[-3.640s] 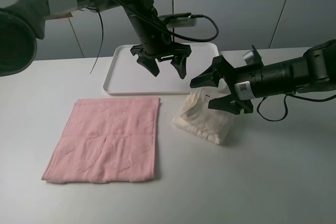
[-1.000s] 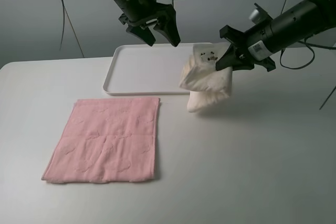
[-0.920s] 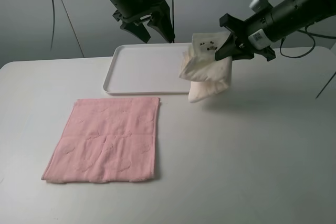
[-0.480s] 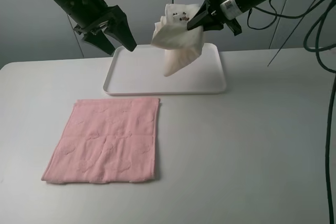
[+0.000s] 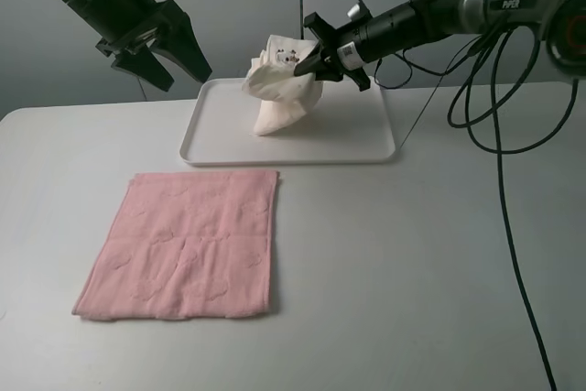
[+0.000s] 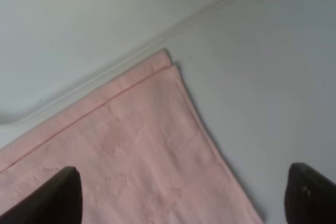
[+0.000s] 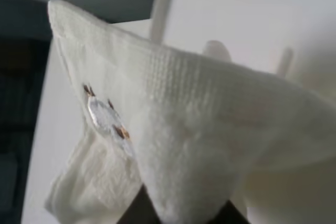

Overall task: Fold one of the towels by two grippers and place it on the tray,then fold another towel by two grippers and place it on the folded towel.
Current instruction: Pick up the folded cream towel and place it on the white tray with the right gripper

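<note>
Our right hand [image 5: 311, 61] pinches the folded cream-white towel [image 5: 277, 98] low over the tray [image 5: 357, 144], unreleased; our left hand [image 5: 179, 70] hangs wide, empty. The pink towel [image 5: 183, 240] lies unfolded, near left: towel 2 remains.

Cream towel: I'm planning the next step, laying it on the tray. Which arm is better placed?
Right. The right gripper is shut on the cream towel, which hangs over the tray. It likely only needs to lower and release. The left gripper is open, empty and off beside the tray.
</note>
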You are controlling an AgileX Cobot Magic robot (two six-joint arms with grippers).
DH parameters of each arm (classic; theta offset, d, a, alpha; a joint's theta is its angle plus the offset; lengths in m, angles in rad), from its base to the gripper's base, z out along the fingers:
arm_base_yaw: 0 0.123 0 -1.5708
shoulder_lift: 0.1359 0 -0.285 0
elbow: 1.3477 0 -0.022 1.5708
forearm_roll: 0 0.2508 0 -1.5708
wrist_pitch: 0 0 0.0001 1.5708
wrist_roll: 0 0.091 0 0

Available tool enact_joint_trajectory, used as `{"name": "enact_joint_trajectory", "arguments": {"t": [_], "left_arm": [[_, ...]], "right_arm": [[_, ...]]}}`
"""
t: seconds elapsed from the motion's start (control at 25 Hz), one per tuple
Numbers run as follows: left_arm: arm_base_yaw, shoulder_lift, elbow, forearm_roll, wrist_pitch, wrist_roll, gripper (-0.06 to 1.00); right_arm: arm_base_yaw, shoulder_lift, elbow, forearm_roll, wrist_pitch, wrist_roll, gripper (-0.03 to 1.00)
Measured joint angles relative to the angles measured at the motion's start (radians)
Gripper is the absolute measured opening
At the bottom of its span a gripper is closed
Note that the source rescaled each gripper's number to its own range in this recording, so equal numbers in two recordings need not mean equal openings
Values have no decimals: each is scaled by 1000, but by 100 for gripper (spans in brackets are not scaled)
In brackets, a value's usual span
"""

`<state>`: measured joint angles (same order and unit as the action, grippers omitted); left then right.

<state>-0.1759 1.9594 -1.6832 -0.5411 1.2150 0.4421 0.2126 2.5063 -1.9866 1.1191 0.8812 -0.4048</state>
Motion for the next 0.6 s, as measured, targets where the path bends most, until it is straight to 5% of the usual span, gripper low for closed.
{"name": "enact_joint_trajectory", "arguments": {"t": [0.32, 0.4, 0.52, 0.6], "left_arm": [[1, 0, 4, 25, 0, -24, 100], [1, 0, 4, 25, 0, -35, 100], [1, 0, 4, 25, 0, -42, 100], [2, 0, 4, 25, 0, -44, 100]], "right_arm": [[0, 70, -4, -133, -114, -4, 12], [0, 70, -6, -135, -119, -4, 32], [0, 61, -6, -137, -108, -6, 84], [0, 37, -6, -156, -97, -26, 97]]}}
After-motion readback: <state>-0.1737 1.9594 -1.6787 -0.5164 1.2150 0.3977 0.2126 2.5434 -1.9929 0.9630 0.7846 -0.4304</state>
